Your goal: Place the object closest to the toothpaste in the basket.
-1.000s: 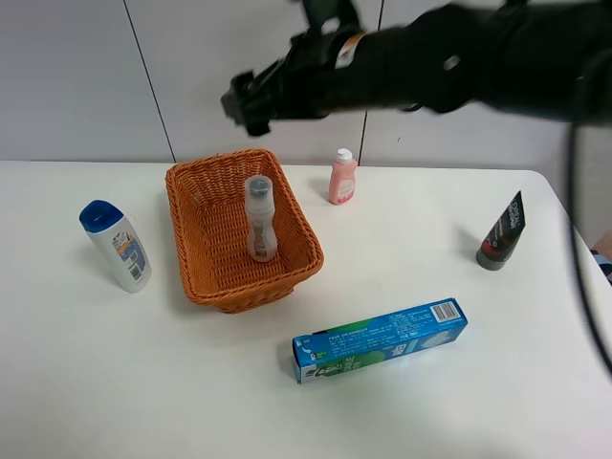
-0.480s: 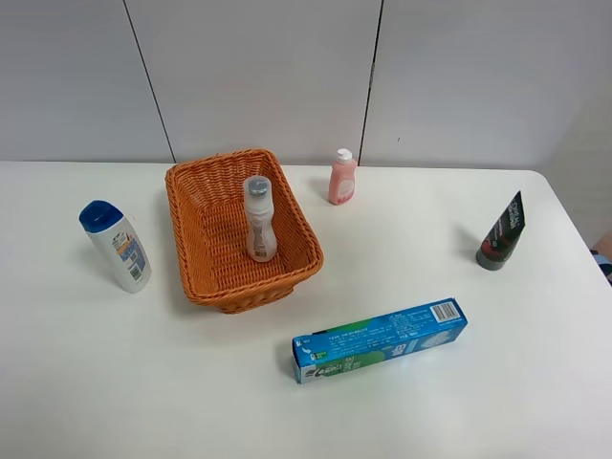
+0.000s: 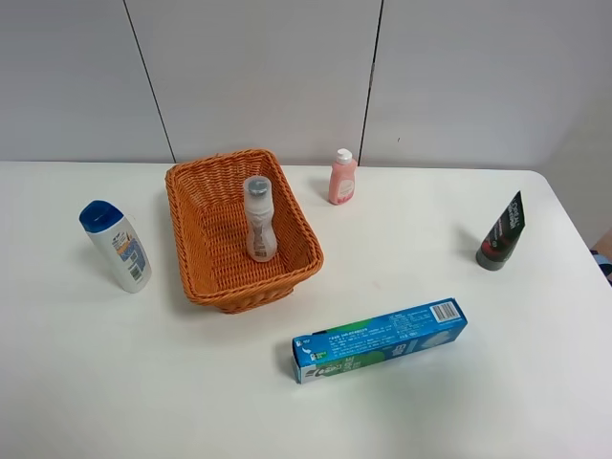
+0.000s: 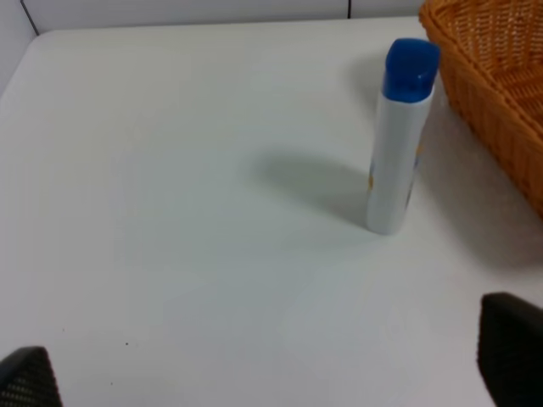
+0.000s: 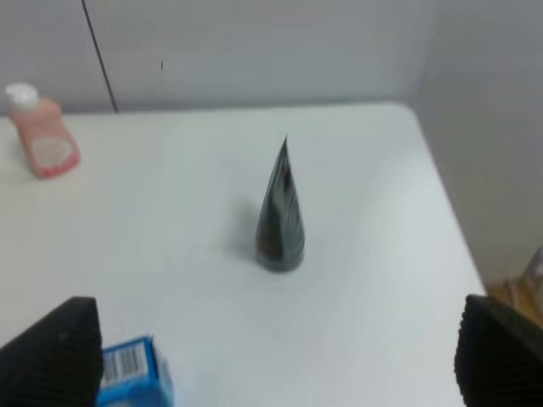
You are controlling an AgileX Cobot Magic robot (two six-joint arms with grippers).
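The blue toothpaste box (image 3: pixel 381 339) lies on the white table in front of the orange wicker basket (image 3: pixel 177 229); its corner shows in the right wrist view (image 5: pixel 136 381). A clear bottle (image 3: pixel 258 218) stands inside the basket. A black tube (image 3: pixel 503 231) stands at the right and also shows in the right wrist view (image 5: pixel 280 212). Neither arm shows in the exterior view. My left gripper (image 4: pixel 267 373) is open and empty, apart from a white bottle (image 4: pixel 399 144) and the basket (image 4: pixel 492 76). My right gripper (image 5: pixel 276 356) is open and empty, short of the black tube.
A white bottle with a blue cap (image 3: pixel 117 246) stands left of the basket. A pink bottle (image 3: pixel 342 178) stands right of the basket near the wall and shows in the right wrist view (image 5: pixel 42 142). The table's right edge (image 3: pixel 574 225) runs close to the black tube.
One second ago my right arm reached over the basket from the right. It has pulled out of the exterior view. The clear bottle stays in the basket.
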